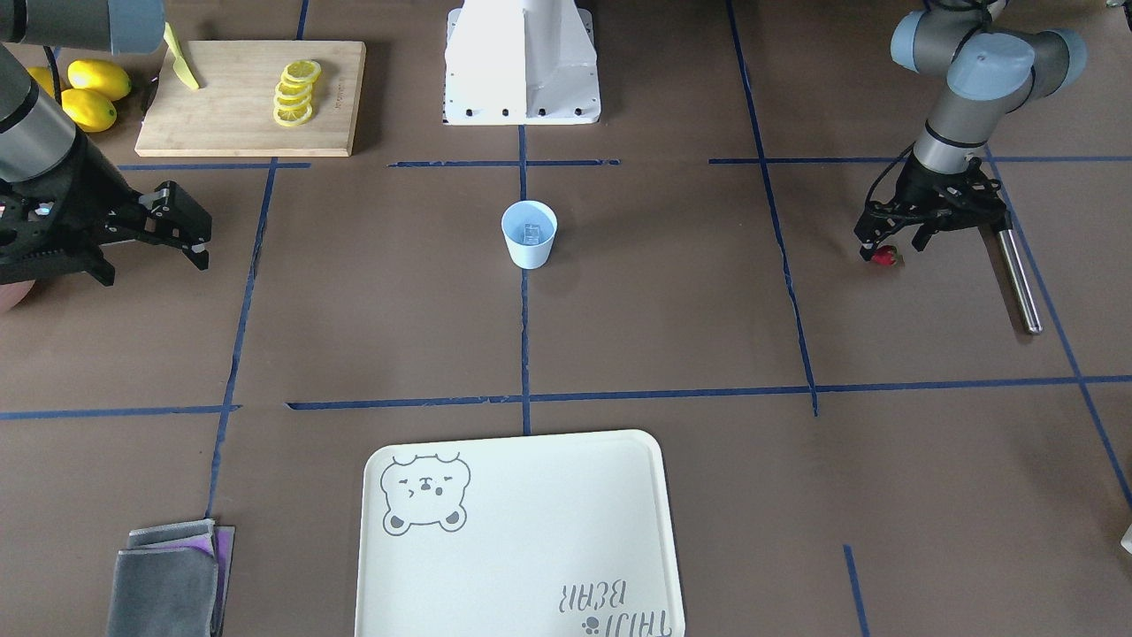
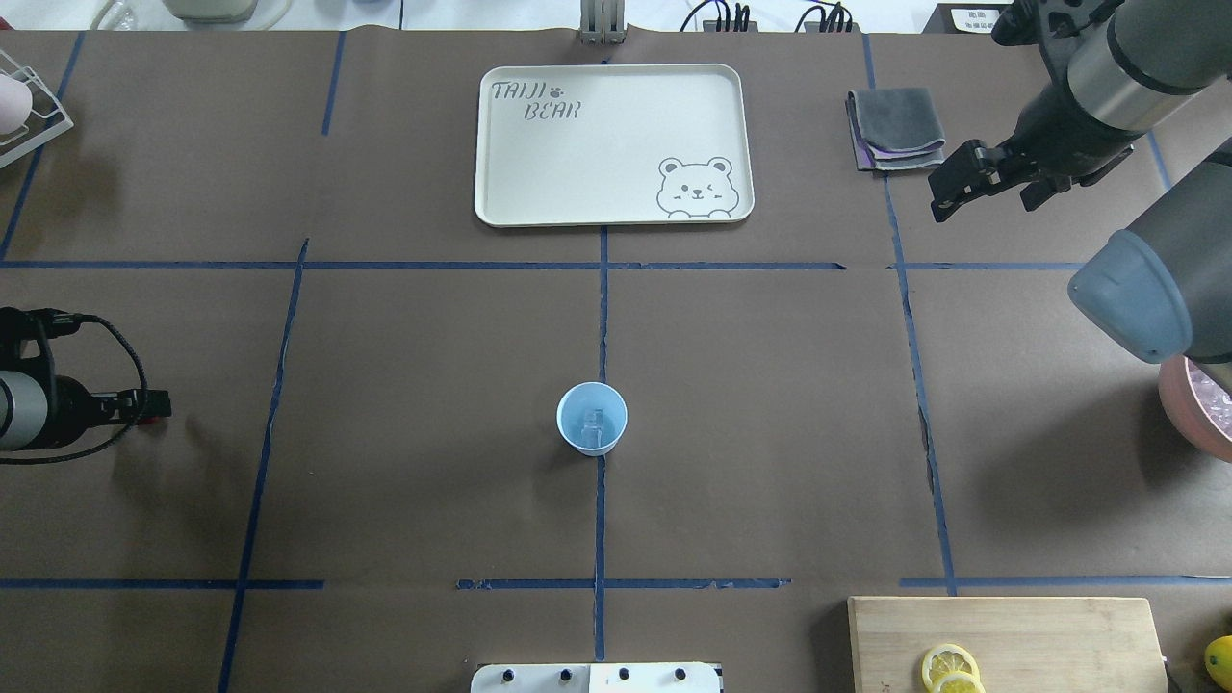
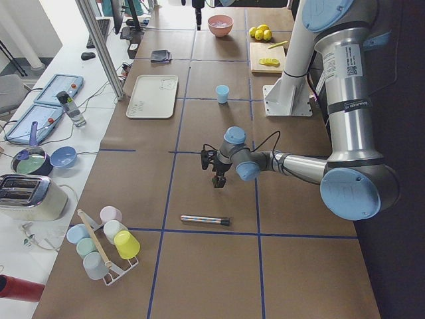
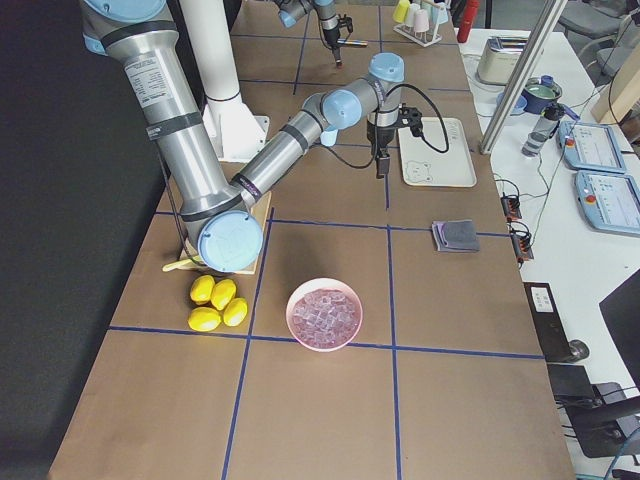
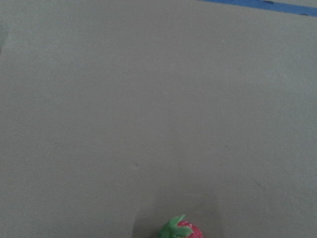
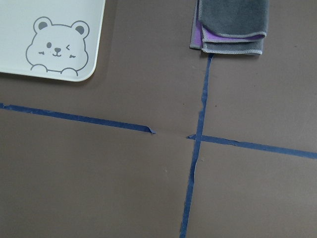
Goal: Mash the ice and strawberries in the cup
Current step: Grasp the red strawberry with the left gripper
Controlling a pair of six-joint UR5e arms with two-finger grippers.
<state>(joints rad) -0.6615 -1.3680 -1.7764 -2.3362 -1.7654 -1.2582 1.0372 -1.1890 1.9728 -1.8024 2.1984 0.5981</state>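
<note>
Hanging open just above the loose strawberry (image 1: 884,257), the left hand (image 1: 891,249) grips nothing yet; ice (image 1: 533,234) already sits in the cup (image 1: 528,254) well away from it, mashing undone.

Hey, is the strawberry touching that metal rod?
Apart. The front-facing view shows bare table between the strawberry and the metal rod.

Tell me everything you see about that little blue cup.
The cup is a small pale blue tumbler, plastic-looking, tapered toward its base, without handle or lid. It stands upright on the brown table, on a blue tape line near the middle. Clear ice lies inside. Nothing else touches it.
</note>
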